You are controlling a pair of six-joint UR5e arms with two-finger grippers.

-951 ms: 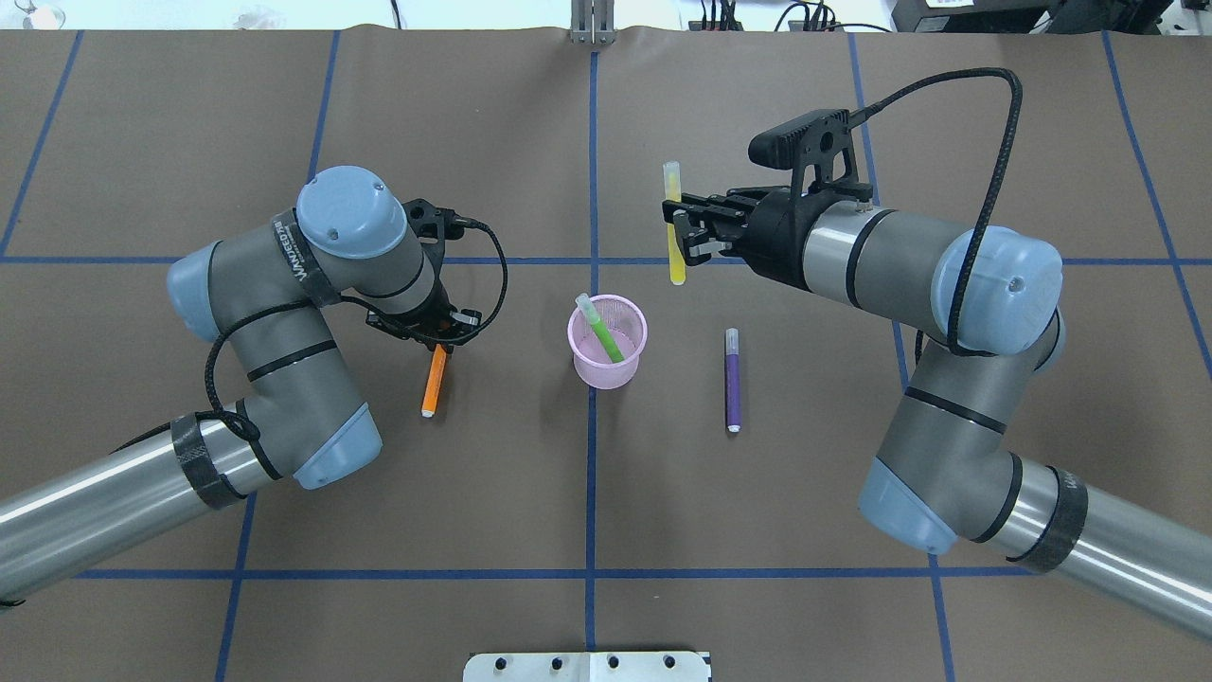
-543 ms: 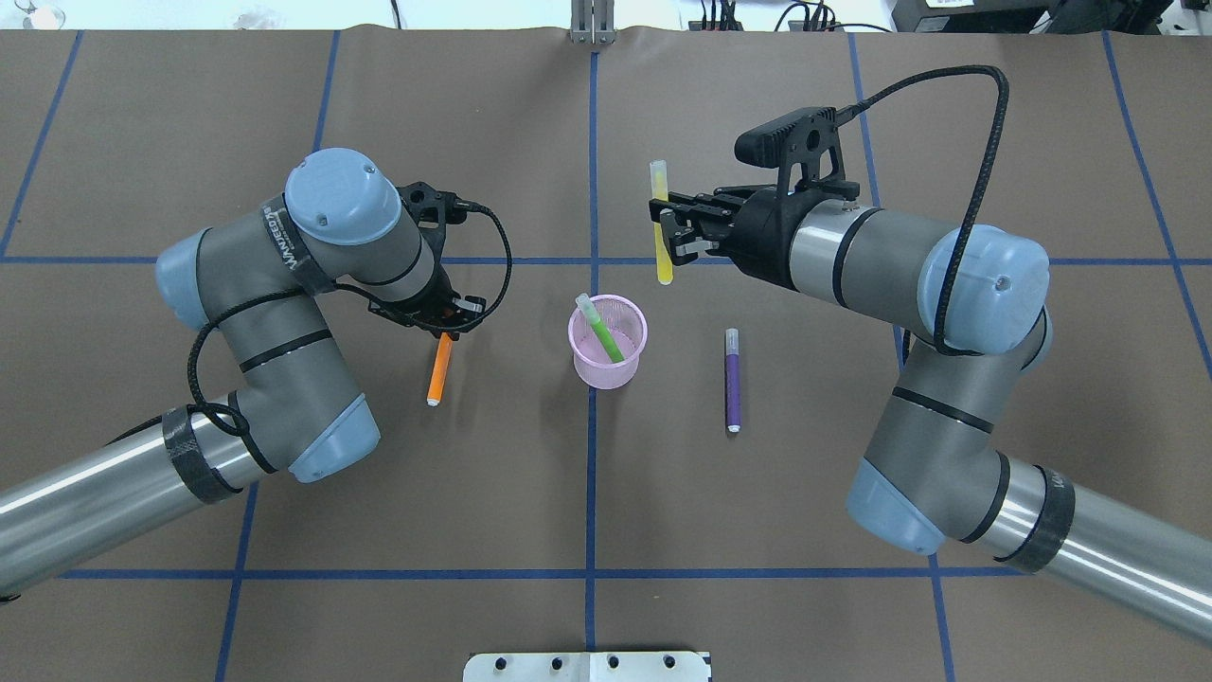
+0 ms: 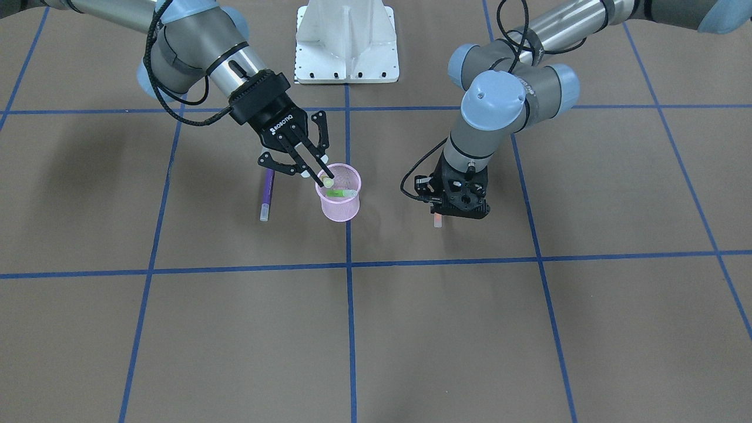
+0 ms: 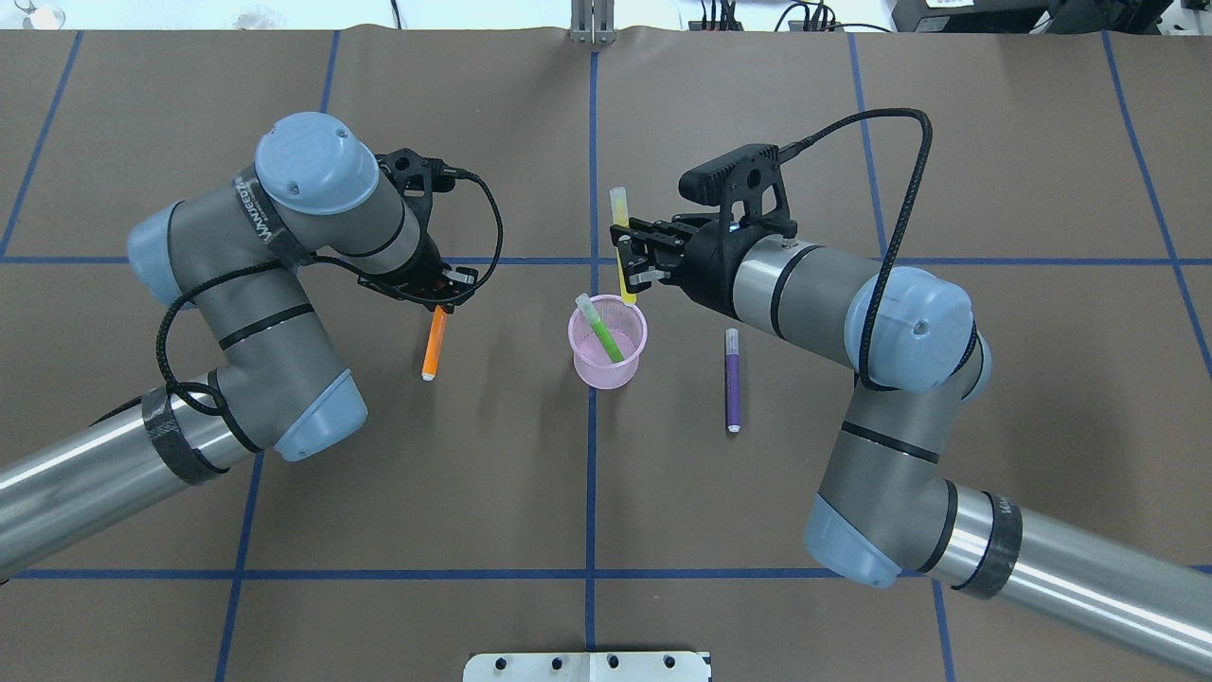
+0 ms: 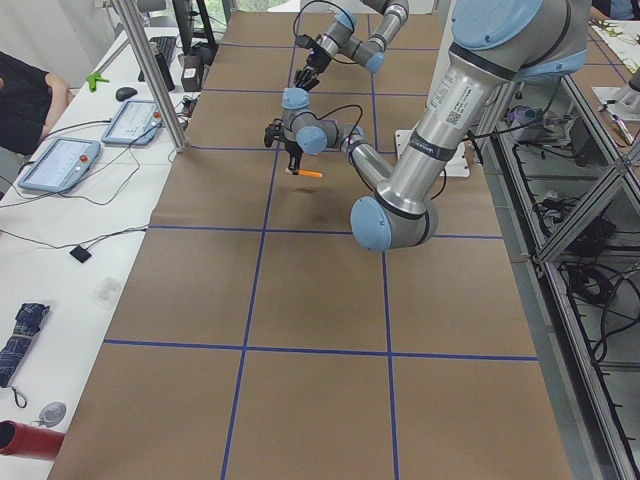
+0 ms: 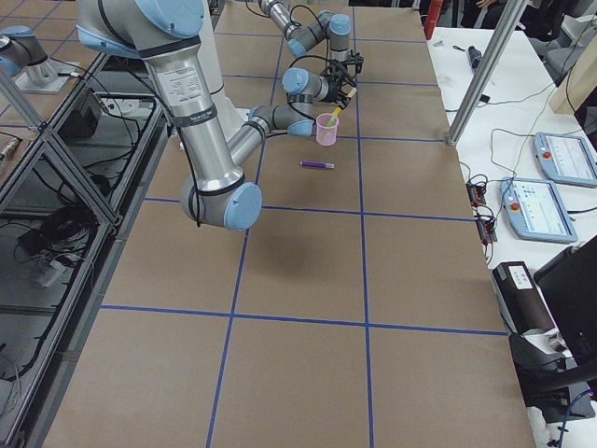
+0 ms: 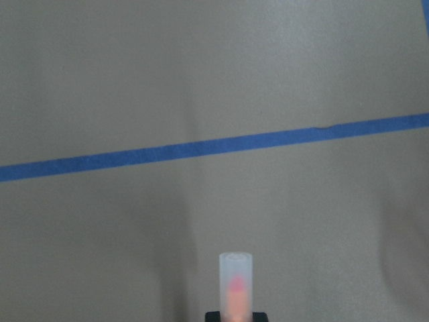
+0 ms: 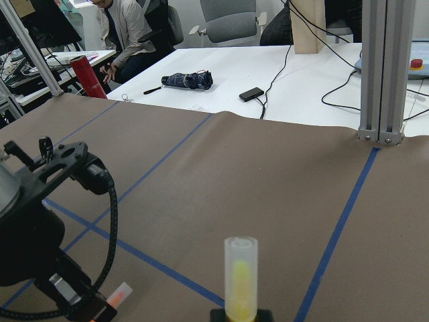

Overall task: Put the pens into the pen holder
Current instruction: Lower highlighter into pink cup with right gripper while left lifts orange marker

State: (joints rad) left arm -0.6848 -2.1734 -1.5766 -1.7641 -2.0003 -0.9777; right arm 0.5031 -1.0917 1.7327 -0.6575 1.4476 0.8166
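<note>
The pink mesh pen holder (image 4: 608,365) stands at the table's middle with a green pen (image 4: 602,332) leaning inside. My right gripper (image 4: 632,258) is shut on a yellow pen (image 4: 620,246), held slanted over the holder's far rim; in the front view its lower end (image 3: 325,181) sits just above the holder (image 3: 341,208). My left gripper (image 4: 438,305) is shut on the top of an orange pen (image 4: 434,343), which hangs tilted to the left of the holder. A purple pen (image 4: 732,379) lies flat on the table right of the holder.
Blue tape lines cross the brown table. A white base plate (image 3: 346,41) sits at the robot's side. A metal post (image 4: 592,24) stands at the far edge. Desks with tablets (image 5: 60,165) and operators lie beyond it.
My right gripper has carried the yellow pen left and nearer, up to the holder's rim. My left gripper has risen a little, taking the orange pen with it.
</note>
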